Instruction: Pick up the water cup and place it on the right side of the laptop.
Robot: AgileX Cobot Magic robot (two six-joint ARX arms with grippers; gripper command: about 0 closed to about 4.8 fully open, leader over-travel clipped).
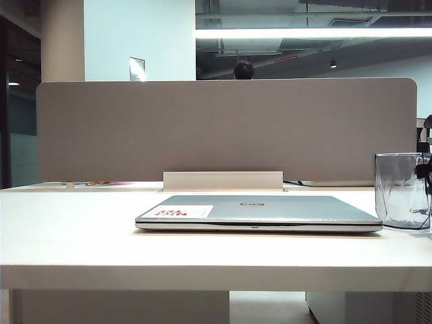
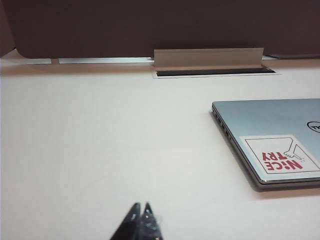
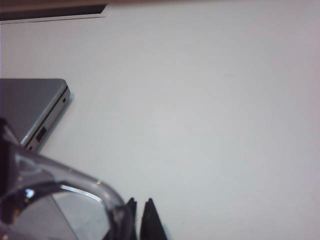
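- Pale desktop (image 1: 81,229) and a grey partition panel (image 1: 223,128) are filling the background, with a cable slot cover (image 1: 223,180) sitting at the panel's foot.
- At the far right edge of the exterior view, the right gripper (image 3: 139,220) is holding its fingertips pressed close together; one finger appears to be pinching the wall of the water cup (image 1: 402,190) at its rim, though how much of the wall it is gripping cannot be told.
- Right up against that gripper, the water cup is standing upright, just beside the right end of the closed laptop (image 1: 260,212), apparently on the desktop or a hair above it.
- By the look of it, the cup is a light, stiff, clear tumbler: smooth and likely slippery, so a rim pinch is risking a tilt or slip; its faceted sides are probably offering little extra purchase.
- Well apart from the cup, over the bare desktop past the laptop's sticker corner, the left gripper (image 2: 141,216) is hovering with its tips touching and nothing between them.
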